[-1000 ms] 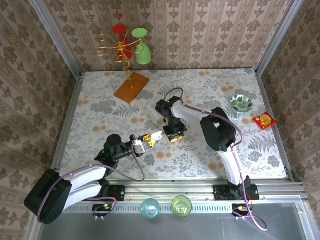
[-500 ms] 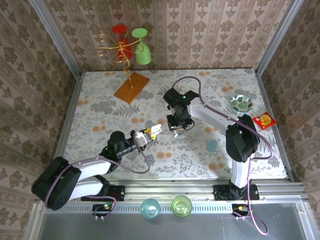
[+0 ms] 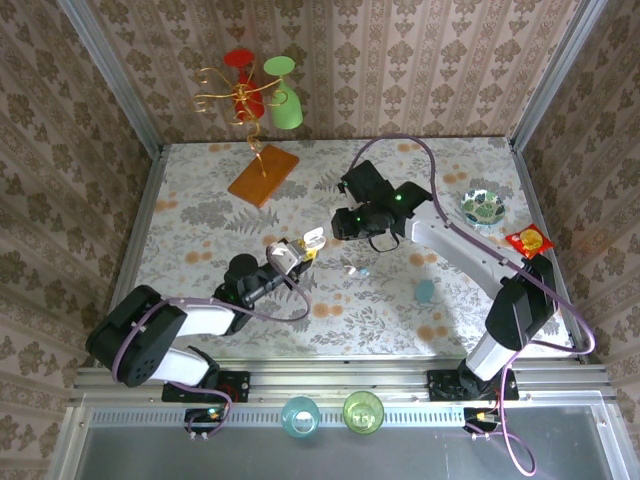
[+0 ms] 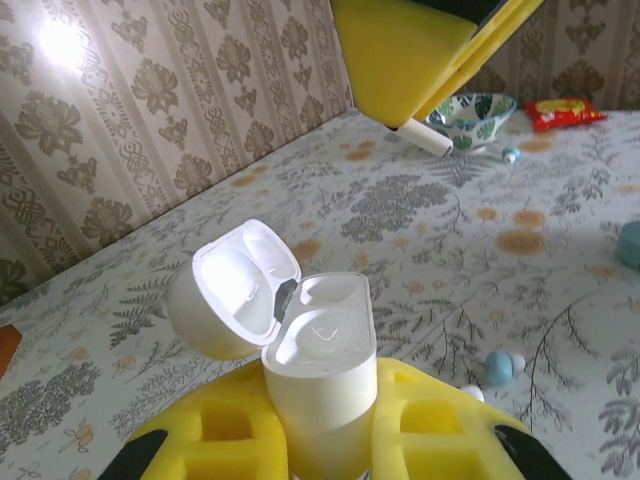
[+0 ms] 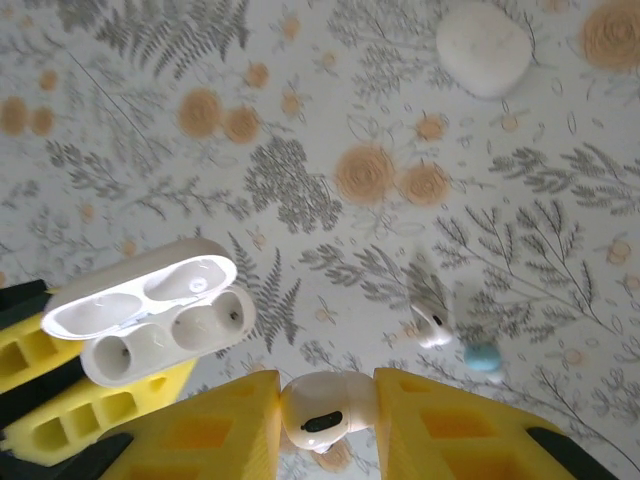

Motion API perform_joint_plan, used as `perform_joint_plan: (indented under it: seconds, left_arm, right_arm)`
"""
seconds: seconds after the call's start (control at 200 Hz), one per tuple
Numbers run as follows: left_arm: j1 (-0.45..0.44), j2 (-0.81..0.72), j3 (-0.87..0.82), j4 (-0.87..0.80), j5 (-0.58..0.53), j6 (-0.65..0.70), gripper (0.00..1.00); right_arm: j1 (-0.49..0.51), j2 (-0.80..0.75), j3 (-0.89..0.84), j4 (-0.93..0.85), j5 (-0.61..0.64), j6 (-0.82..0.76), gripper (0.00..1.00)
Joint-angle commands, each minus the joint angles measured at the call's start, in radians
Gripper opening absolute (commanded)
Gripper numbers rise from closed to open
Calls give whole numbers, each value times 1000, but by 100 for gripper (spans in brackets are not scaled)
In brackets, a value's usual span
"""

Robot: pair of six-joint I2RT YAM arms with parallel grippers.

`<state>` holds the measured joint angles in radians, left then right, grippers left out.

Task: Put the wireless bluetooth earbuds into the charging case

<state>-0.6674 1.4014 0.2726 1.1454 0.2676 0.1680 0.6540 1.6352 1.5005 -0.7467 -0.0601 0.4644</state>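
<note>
My left gripper (image 4: pixel 320 425) is shut on the white charging case (image 4: pixel 322 370), held upright with its lid (image 4: pixel 232 288) flipped open and both sockets bare. In the top view the left gripper (image 3: pixel 291 257) holds the case (image 3: pixel 311 239) mid-table. My right gripper (image 5: pixel 328 408) is shut on a glossy white earbud (image 5: pixel 335 412), above and just right of the open case (image 5: pixel 150 318). The right gripper (image 3: pixel 345 224) hovers just beyond the case. A second white earbud (image 5: pixel 432 325) and a pale blue piece (image 5: pixel 483 357) lie on the table (image 3: pixel 200 215).
A white pebble-like case (image 5: pixel 484 48) and a pale blue one (image 3: pixel 425 290) lie on the floral tabletop. A patterned bowl (image 3: pixel 483 207) and a red packet (image 3: pixel 528 241) sit at the far right. A wooden-based wire stand (image 3: pixel 263 175) with cups stands at the back left.
My right gripper has lifted off the table and moved back with the earbud in it. The left gripper has carried the open case further toward the middle.
</note>
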Motion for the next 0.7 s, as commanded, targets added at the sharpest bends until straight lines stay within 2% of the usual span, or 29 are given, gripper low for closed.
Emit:
perform_joint_plan:
  seconds: [0.0, 0.27, 0.695]
  left_arm:
    - [-8, 13, 34, 95, -8, -72, 0]
    - [-7, 25, 48, 126, 27, -138, 0]
    - [-9, 19, 58, 132, -3, -198, 0]
  right_arm:
    - [18, -40, -31, 121, -21, 40, 32]
    - [49, -50, -81, 284, -30, 73, 32]
    - [94, -53, -137, 425, -19, 70, 31]
